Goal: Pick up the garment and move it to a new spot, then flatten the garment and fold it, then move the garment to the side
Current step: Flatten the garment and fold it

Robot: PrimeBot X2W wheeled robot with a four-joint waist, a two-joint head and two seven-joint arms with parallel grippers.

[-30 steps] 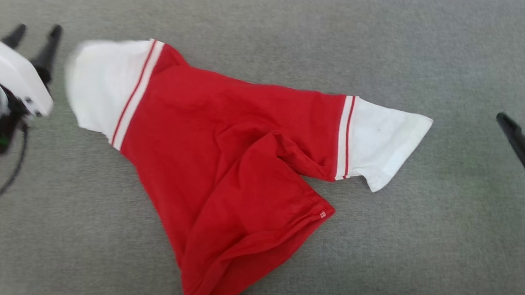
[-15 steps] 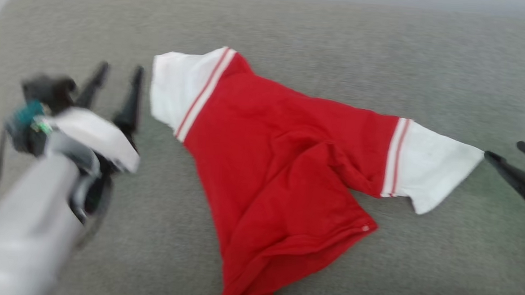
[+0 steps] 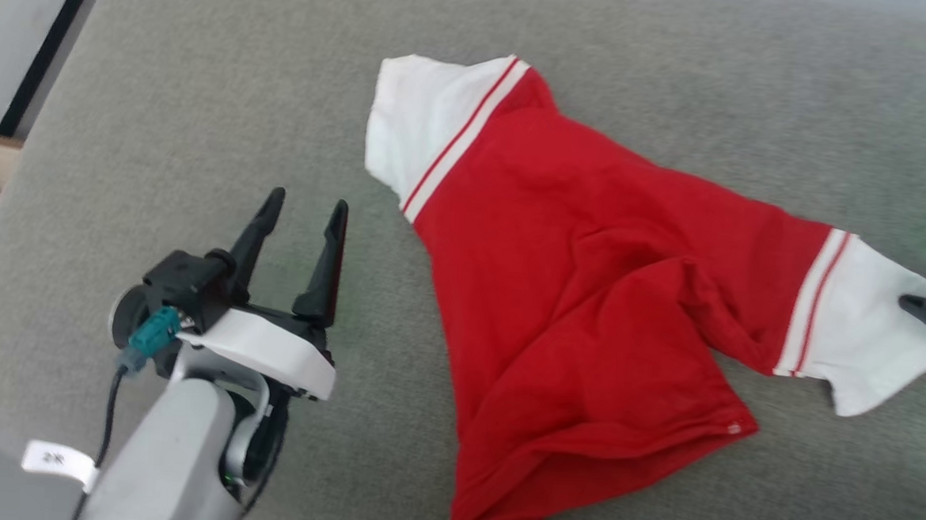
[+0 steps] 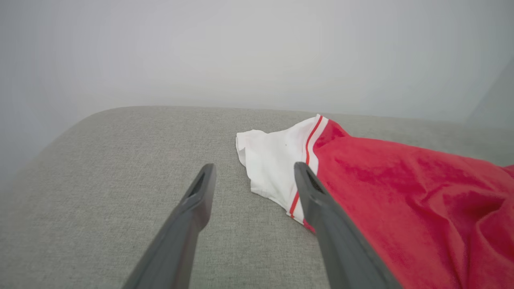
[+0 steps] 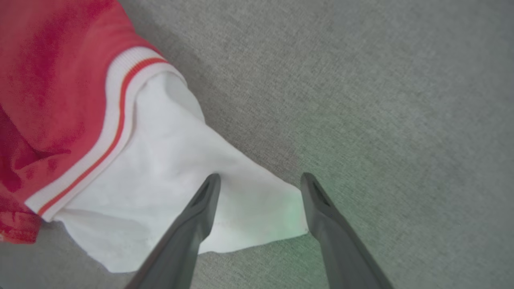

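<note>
Jaws L & R both spread, empty; garment lies sleeve-to-sleeve diag far-left to near-right, hem toward robot.

A grey fabric surface, pale wall behind.

Everything here sits on a grey padded surface, woven upholstery-type fabric with a rounded corner at the far end. Lying right on it is the garment, a red shirt that's spread out but nowhere near flat. The lower part is bunched and flopped over itself, with deep creases. One white sleeve with red-and-white trim points toward that rounded corner. The other white sleeve lies flat against the fabric on the opposite side.
</note>
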